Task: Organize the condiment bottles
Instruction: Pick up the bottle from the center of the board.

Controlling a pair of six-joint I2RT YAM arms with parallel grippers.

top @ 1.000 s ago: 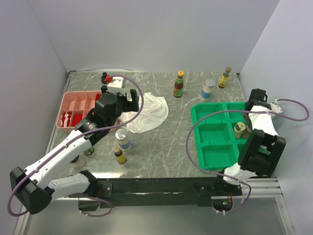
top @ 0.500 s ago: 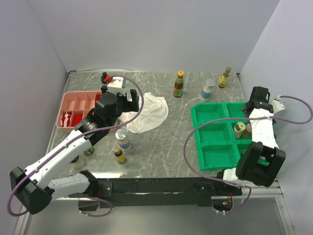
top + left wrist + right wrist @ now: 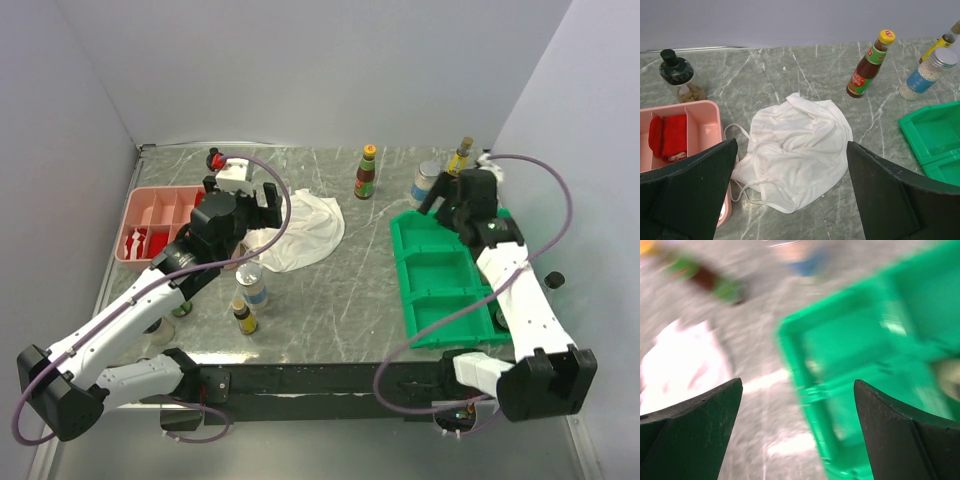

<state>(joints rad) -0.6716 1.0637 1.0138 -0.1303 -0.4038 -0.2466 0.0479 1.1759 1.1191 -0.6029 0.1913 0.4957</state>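
Pink tray (image 3: 160,208), one, sits at 9 o'clock, a lone bottle (image 3: 671,70) at 11. My left gripper (image 3: 791,150) spreads wide by the white cloth (image 3: 300,225); a bottle pair (image 3: 254,287) stands near 7. Bare marble (image 3: 350,270) runs midway. A bottle trio (image 3: 366,175) lines 1 o'clock; my right gripper (image 3: 797,385), wide, hangs over the one green tray (image 3: 440,290), far corner.

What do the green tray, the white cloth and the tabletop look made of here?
Green tray: likely moulded plastic, glossy, uniform colour with rounded rims.
White cloth: thin soft fabric, matte; it lies crumpled in folds, with thin ties.
Tabletop: grey marble-look surface with pale veins, slight sheen; real stone or printed laminate cannot be told.
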